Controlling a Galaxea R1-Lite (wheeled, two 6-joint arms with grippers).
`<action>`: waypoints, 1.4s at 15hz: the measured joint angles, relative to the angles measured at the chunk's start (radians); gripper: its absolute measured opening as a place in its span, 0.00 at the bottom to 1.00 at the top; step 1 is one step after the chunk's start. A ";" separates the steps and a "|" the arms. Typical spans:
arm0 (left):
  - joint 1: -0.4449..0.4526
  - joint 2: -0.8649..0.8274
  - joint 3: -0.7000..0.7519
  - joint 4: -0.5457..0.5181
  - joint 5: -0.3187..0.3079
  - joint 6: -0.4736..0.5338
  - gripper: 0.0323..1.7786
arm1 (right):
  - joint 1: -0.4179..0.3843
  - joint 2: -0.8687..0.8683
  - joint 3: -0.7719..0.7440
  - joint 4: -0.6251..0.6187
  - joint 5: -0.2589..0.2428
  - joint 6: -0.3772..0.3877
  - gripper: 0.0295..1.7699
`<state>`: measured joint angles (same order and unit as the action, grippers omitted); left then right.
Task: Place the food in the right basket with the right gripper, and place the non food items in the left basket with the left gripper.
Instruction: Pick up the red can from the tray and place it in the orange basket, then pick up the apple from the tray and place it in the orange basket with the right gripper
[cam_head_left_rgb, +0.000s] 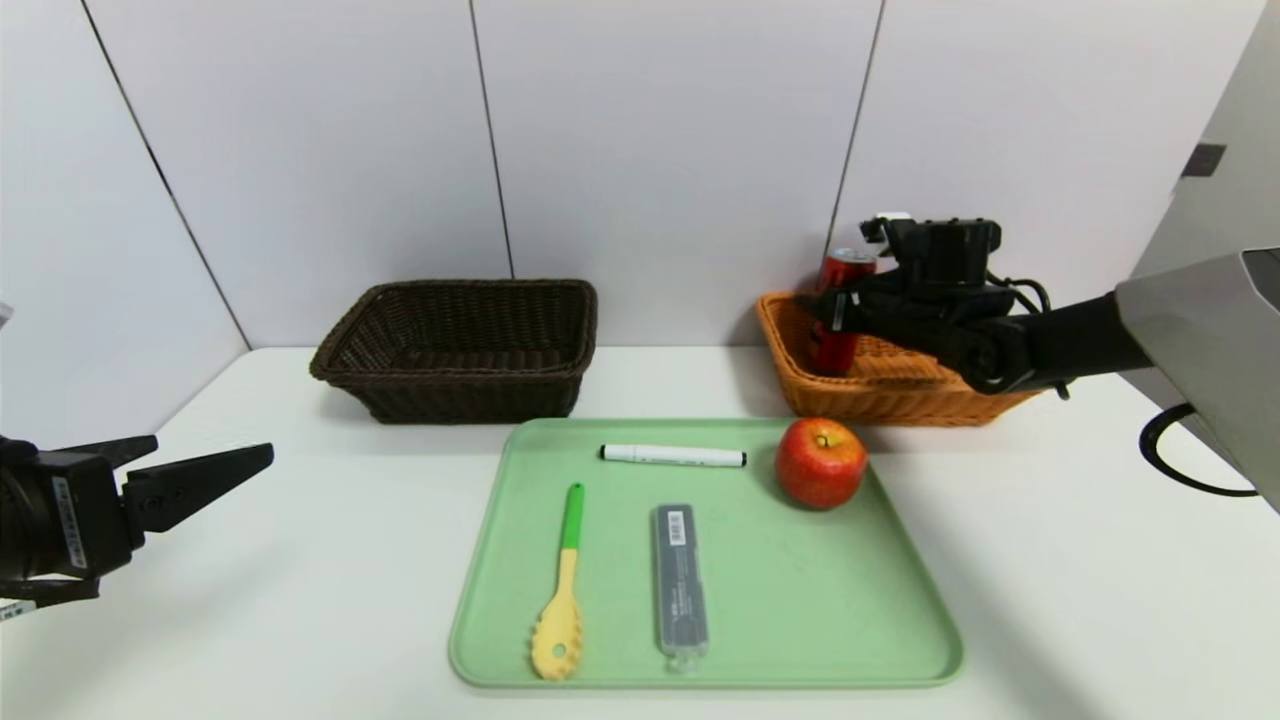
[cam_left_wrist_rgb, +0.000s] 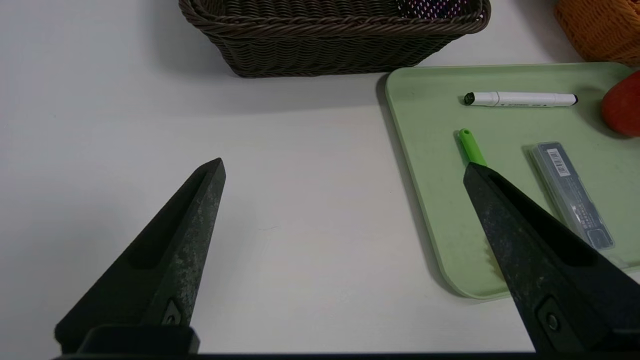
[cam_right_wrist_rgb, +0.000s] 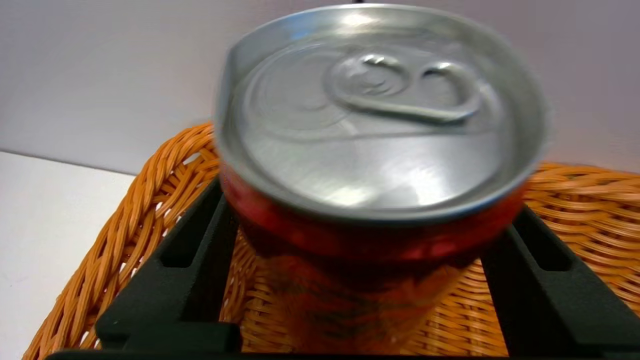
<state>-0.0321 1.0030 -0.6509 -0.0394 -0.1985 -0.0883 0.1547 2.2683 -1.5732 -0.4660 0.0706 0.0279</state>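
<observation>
A red soda can (cam_head_left_rgb: 840, 310) stands upright inside the orange right basket (cam_head_left_rgb: 890, 385). My right gripper (cam_head_left_rgb: 835, 312) straddles it. In the right wrist view, the gripper (cam_right_wrist_rgb: 367, 205) is open, and wicker shows between each finger and the can (cam_right_wrist_rgb: 380, 150). A red apple (cam_head_left_rgb: 820, 462), a white marker (cam_head_left_rgb: 672, 456), a yellow-green spoon (cam_head_left_rgb: 562, 590) and a grey case (cam_head_left_rgb: 680, 580) lie on the green tray (cam_head_left_rgb: 800, 610). The dark left basket (cam_head_left_rgb: 455, 345) holds a dark polka-dotted item. My left gripper (cam_head_left_rgb: 210, 452) hovers open over the table, left of the tray.
The tray (cam_left_wrist_rgb: 430, 210) lies in the middle of the white table, in front of both baskets. The dark basket (cam_left_wrist_rgb: 330, 35) sits against the back wall. A black cable (cam_head_left_rgb: 1180, 455) loops at the far right. Bare table lies between my left gripper (cam_left_wrist_rgb: 344, 165) and the tray.
</observation>
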 joint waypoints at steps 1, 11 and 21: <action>0.000 0.000 -0.002 0.001 -0.001 0.000 0.95 | 0.001 -0.017 0.000 0.020 0.000 -0.001 0.83; -0.012 -0.012 -0.060 0.161 0.004 0.000 0.95 | 0.100 -0.417 -0.066 0.588 0.000 0.005 0.93; -0.013 -0.025 -0.201 0.379 0.005 0.007 0.95 | 0.309 -0.494 -0.370 1.593 -0.149 0.269 0.96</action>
<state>-0.0447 0.9781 -0.8519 0.3396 -0.1932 -0.0817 0.4640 1.7743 -1.9436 1.1266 -0.0783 0.2968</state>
